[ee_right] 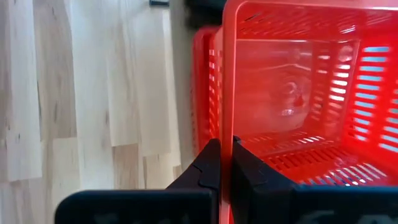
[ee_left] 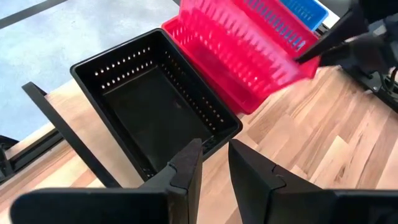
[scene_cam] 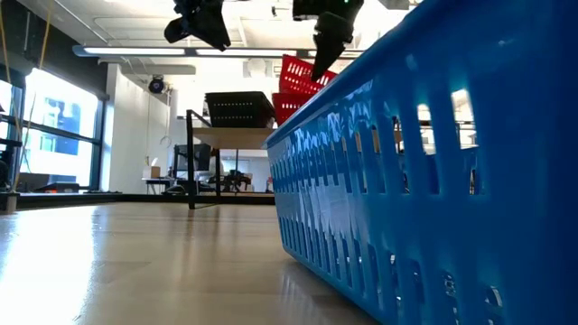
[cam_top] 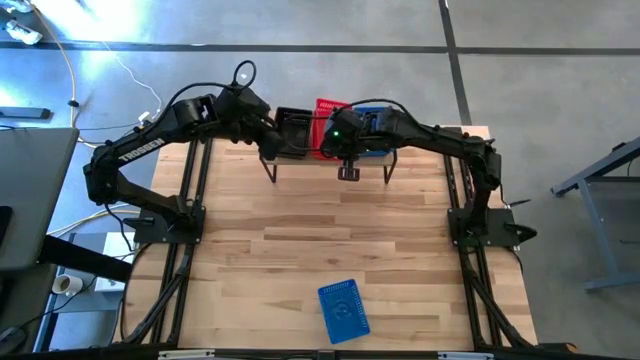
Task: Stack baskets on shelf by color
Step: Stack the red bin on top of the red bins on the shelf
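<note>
The shelf (scene_cam: 228,135) stands at the table's far edge. A black basket (ee_left: 155,106) rests on its left part and a blue basket (cam_top: 376,124) on its right part. Between them a red basket (ee_right: 298,93) is tilted above another red one (ee_right: 203,81); my right gripper (ee_right: 227,144) is shut on the upper one. My left gripper (ee_left: 214,158) hovers open over the black basket's near rim, nothing between its fingers. A second blue basket (cam_top: 343,311) stands upright near the table's front edge. My right gripper pinches the upper red basket's rim (ee_right: 227,124) between its two fingers, one finger on the inner side of the wall and one on the outer. The fingers slant down from the near right. The basket is tilted, its held side raised (scene_cam: 307,72) over the lower red basket.
The blue basket (scene_cam: 433,181) at the front fills the low view's right half. The broad wooden tabletop (cam_top: 330,230) lies between the shelf and that basket. Both arms' bases and black frames stand at the table's left and right edges.
</note>
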Robot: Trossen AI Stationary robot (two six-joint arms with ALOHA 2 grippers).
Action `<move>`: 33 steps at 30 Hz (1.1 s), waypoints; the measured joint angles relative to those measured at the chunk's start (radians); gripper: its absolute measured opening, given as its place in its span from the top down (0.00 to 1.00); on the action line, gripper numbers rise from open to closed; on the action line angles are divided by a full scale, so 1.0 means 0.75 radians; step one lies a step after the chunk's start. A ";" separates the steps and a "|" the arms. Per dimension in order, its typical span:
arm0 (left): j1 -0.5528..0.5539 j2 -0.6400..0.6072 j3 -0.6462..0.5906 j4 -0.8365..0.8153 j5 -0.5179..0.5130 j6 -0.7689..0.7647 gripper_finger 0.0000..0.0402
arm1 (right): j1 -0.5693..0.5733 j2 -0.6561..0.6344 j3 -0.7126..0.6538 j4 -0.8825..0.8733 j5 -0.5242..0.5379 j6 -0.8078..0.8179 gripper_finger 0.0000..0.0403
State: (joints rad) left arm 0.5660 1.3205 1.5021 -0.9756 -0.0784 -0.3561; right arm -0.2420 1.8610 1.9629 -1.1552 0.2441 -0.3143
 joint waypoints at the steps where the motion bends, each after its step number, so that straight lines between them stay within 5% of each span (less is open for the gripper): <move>1: 0.000 0.000 0.000 0.000 0.000 0.000 0.82 | 0.000 0.004 0.000 -0.008 -0.003 0.001 1.00; 20: 0.000 0.000 0.000 -0.001 0.000 0.015 0.82 | 0.000 0.030 -0.001 0.003 0.027 0.001 1.00; 33: 0.000 0.000 0.000 -0.001 0.000 0.015 0.82 | 0.000 0.030 -0.001 0.019 0.116 0.005 0.78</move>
State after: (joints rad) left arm 0.5659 1.3205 1.5021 -0.9764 -0.0784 -0.3446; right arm -0.2420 1.8835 1.9625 -1.1409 0.3314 -0.3109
